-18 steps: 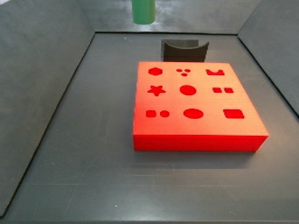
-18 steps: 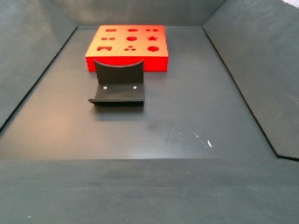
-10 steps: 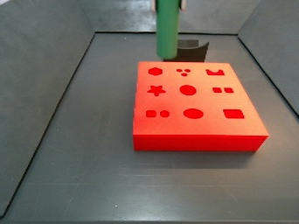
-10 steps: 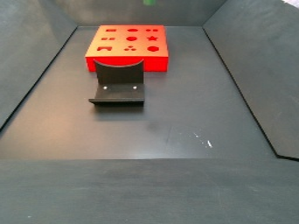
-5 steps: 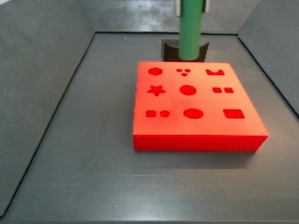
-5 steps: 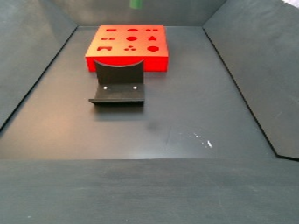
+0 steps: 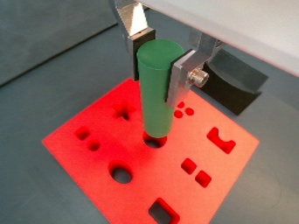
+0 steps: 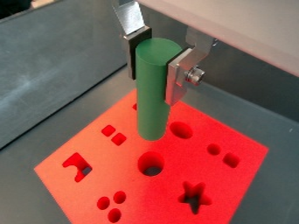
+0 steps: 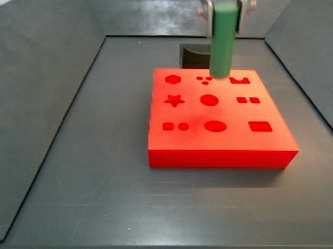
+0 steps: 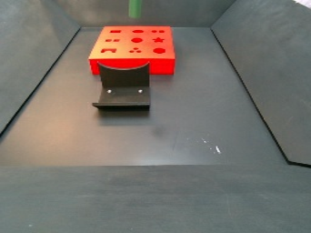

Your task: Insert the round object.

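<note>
My gripper (image 7: 162, 61) is shut on the round object, a long green peg (image 7: 156, 92), gripping its upper end so that it hangs upright. Both wrist views show it (image 8: 153, 92) between the silver fingers (image 8: 140, 44). It hangs above the red block (image 9: 215, 136), which has several shaped holes. In a side view the peg (image 9: 224, 44) has its lower end over the block's far part, beyond the middle round hole (image 9: 209, 100). In a wrist view that hole (image 8: 152, 164) is open, just past the peg's lower end. Only the peg's tip (image 10: 134, 7) shows in a side view.
The dark fixture (image 9: 196, 53) stands on the floor just beyond the red block and also shows in a side view (image 10: 123, 89). Grey walls (image 9: 53, 39) enclose the dark floor (image 10: 170, 136).
The gripper has carried the green peg rightward in a side view, from over the block's far-left part to its far middle part. The block and fixture have not moved.
</note>
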